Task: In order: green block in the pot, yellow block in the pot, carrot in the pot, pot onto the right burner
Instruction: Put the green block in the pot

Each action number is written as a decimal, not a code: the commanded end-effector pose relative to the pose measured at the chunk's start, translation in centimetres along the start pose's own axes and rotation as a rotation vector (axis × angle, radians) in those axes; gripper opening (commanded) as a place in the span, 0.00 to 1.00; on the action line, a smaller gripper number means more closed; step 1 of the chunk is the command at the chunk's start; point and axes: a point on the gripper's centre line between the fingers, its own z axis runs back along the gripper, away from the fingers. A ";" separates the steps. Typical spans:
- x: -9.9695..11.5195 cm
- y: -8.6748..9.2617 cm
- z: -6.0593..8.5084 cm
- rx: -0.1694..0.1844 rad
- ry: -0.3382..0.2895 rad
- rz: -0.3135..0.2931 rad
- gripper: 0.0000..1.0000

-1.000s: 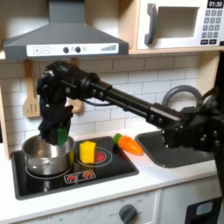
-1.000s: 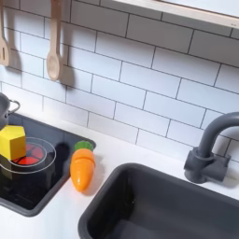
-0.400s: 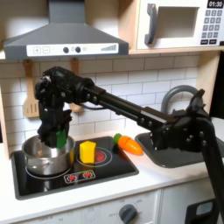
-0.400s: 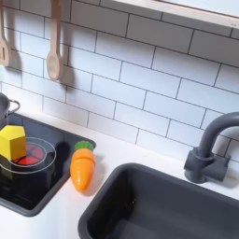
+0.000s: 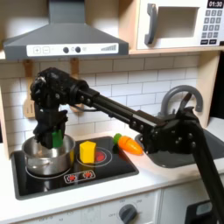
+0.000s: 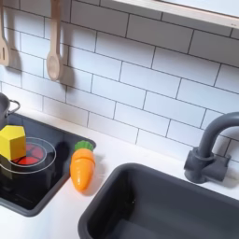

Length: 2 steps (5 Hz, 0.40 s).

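Over the last second I've watched the arm swing a little further to the first exterior view's left, and the gripper point(image 5: 52, 131) now hangs right over the pot point(image 5: 48, 156). The green block point(image 5: 58, 138) sits between the jaws, which look clamped on it, just above the pot's rim and a touch lower than a second ago. I judge the first drop is about to happen; nothing has gone into the pot yet as far as I can tell.

The yellow block point(image 6: 12, 142) hasn't moved: it stands on the right burner, just right of the pot. The carrot point(image 6: 83, 166) lies on the worktop beside the hob, leafy end to the far side, unchanged too. The pot is shiny, low-walled, on the left burner.
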 end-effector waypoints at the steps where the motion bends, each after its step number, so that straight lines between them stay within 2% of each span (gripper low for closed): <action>1: 0.0 0.2 -0.2 0.000 0.021 -0.001 0.00; 2: -0.2 0.4 -0.7 -0.001 0.031 -0.005 0.00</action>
